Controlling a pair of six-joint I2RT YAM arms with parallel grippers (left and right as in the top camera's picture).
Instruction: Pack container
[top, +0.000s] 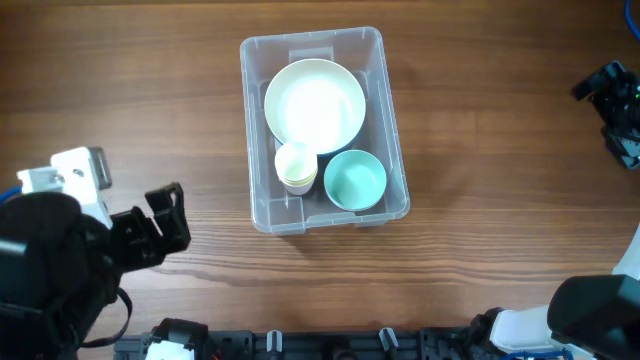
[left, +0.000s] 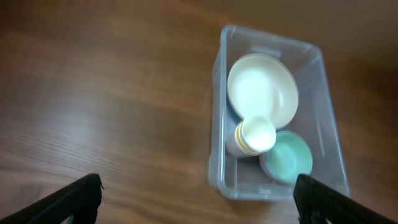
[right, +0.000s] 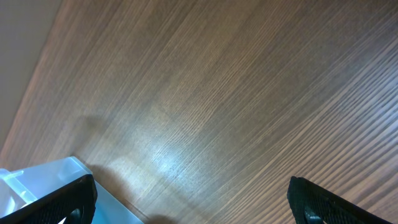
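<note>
**While nothing grips it, the container (top: 312, 40) sits loaded**

Though it lies at the middle of the counter (top: 120, 90), the container has neither end effector touching it. The left end effector (left: 196, 190) is at the near left of the counter, well apart from the container's near left corner. Its jaws are spread wide and hold nothing. The right end effector (right: 189, 190) is at the far right edge of the overhead view, also well apart from the container. Its jaws likewise stand apart and empty.

From overhead, the container is upright with three dishes inside. A cream plate (top: 315, 103) fills the far half, a teal bowl (top: 355, 180) sits in the near right corner, and a small cream cup (top: 296, 167) is just left of the bowl, touching the plate's near edge.

From its lower angle, the left wrist view shows the side of the cup, where yellowish bands ring it below the rim; the overhead view shows them too. The right wrist view shows mostly bare wood grain. Only a corner of see-through plastic (right: 37, 186) appears at its lower left, too little to tell what it holds.
</note>
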